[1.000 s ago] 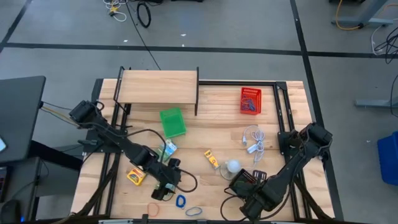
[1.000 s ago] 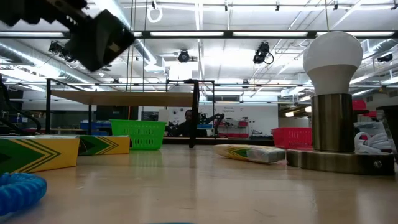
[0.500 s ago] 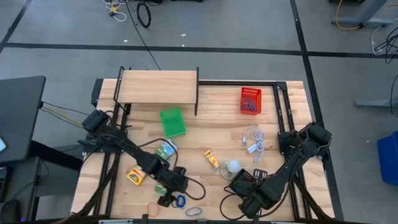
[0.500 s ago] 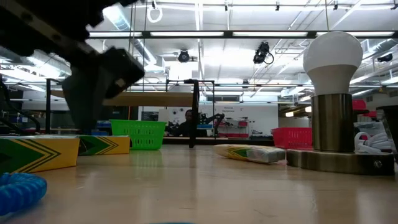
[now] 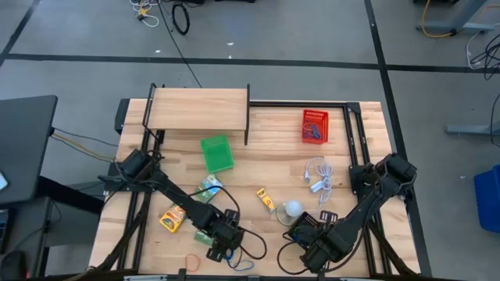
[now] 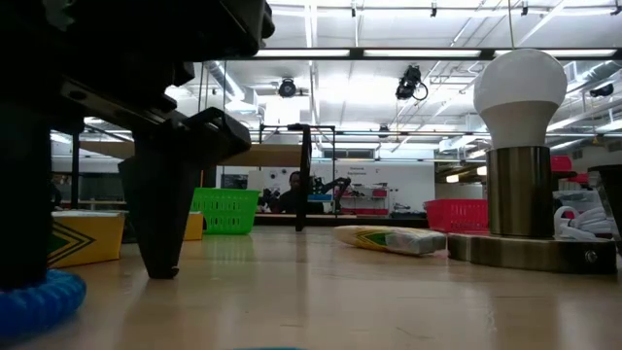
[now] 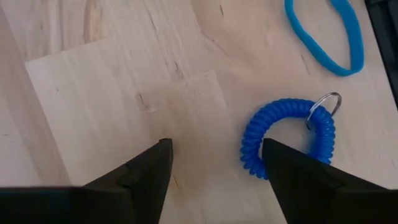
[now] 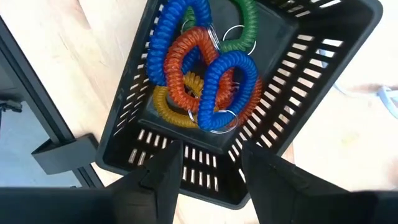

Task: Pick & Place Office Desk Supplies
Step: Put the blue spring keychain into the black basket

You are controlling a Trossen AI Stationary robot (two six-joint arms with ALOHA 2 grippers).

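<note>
My left hand [image 7: 214, 165] hangs low over the tabletop [image 7: 99, 93], fingers spread. One finger stands in the blue coil loop [image 7: 287, 138], so its near side is between them. I should close about where I am, gripping the near side of the loop. My right hand [image 8: 208, 165], fingers also spread, waits over the black basket [image 8: 292, 81] of coils.
</note>
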